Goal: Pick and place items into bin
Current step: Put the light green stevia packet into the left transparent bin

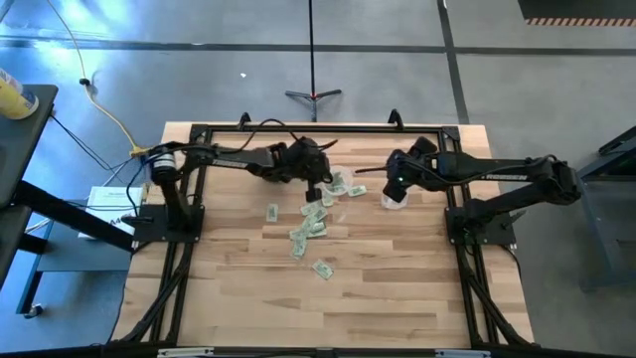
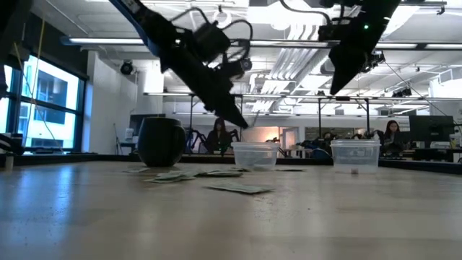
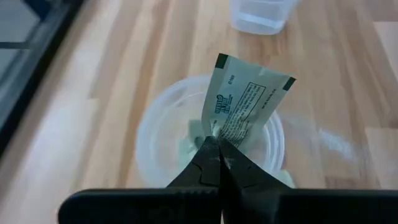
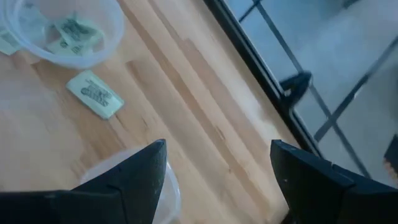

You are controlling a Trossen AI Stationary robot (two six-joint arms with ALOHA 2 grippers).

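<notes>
Left fingers (image 3: 217, 155) pinched one slip (image 3: 242, 106) right over the bin (image 3: 155, 134).

Fingers pressed shut on the slip's lower end, its long axis standing up & away from the tips, tilted a bit; bin sat directly below, so I'd judge the next move a straight release, no sideways travel needed. Bin already held a few slips. Right fingers (image 4: 214, 180) spread wide, holding nothing, hovering above the small clear cup (image 1: 395, 200) nr the table's (image 1: 397, 298) right side, bin just beyond. Rest of the slips (image 1: 310, 227) lay scattered mid-table, nearer the left arm; black mug (image 2: 161, 141) stood apart.
</notes>
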